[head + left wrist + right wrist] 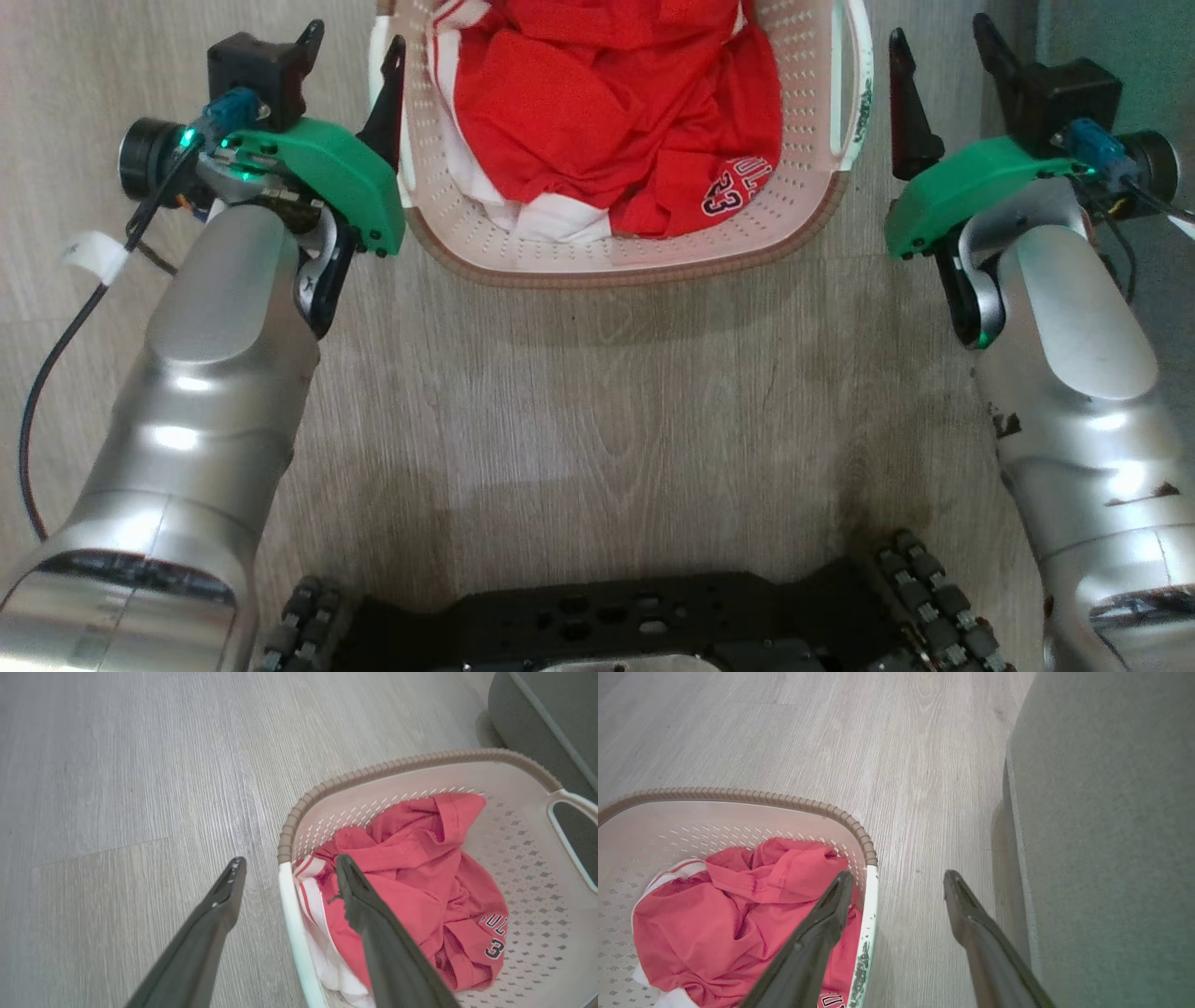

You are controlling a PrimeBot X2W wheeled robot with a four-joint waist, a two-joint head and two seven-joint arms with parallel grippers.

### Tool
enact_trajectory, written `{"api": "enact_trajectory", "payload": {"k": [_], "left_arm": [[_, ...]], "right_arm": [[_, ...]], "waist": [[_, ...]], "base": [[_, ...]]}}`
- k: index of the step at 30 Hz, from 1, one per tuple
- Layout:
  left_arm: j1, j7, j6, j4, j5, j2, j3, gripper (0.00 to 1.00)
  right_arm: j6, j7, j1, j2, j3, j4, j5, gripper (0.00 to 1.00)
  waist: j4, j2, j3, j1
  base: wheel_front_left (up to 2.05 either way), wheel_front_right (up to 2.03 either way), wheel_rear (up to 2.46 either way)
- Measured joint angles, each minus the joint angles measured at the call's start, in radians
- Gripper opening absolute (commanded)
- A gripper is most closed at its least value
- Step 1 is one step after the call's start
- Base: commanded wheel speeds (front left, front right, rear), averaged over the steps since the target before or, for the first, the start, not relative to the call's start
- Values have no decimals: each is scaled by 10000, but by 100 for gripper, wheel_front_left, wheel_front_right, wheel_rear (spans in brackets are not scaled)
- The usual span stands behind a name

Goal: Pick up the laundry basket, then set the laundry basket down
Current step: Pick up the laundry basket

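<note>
The cream laundry basket with a brown rim stands on the floor ahead of me, and a red jersey with white trim lies inside it. My left gripper is open. In the left wrist view it straddles the basket's white left handle edge, one finger outside and one over the clothes. My right gripper is also open. In the right wrist view it brackets the white right handle of the basket without gripping it.
A grey upholstered piece of furniture stands close to the right of the right gripper and shows behind the basket in the left wrist view. My black wheeled base is at the bottom. A black cable hangs by the left arm.
</note>
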Motion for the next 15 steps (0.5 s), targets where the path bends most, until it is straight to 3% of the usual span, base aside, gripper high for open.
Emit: {"api": "enact_trajectory", "payload": {"k": [7, 15], "left_arm": [[-426, -2, -2, 991, -295, -31, -171, 100], [-840, 0, -4, 2044, -1101, -31, -1022, 100]], "right_arm": [[0, 0, -323, 12, 416, 416, 282, 100], [0, 0, -750, 12, 989, 1072, 453, 100]], "waist": [[-141, 0, 409, 0], [-266, 0, 794, -2]], "base": [[0, 0, 0], [0, 0, 0]]}}
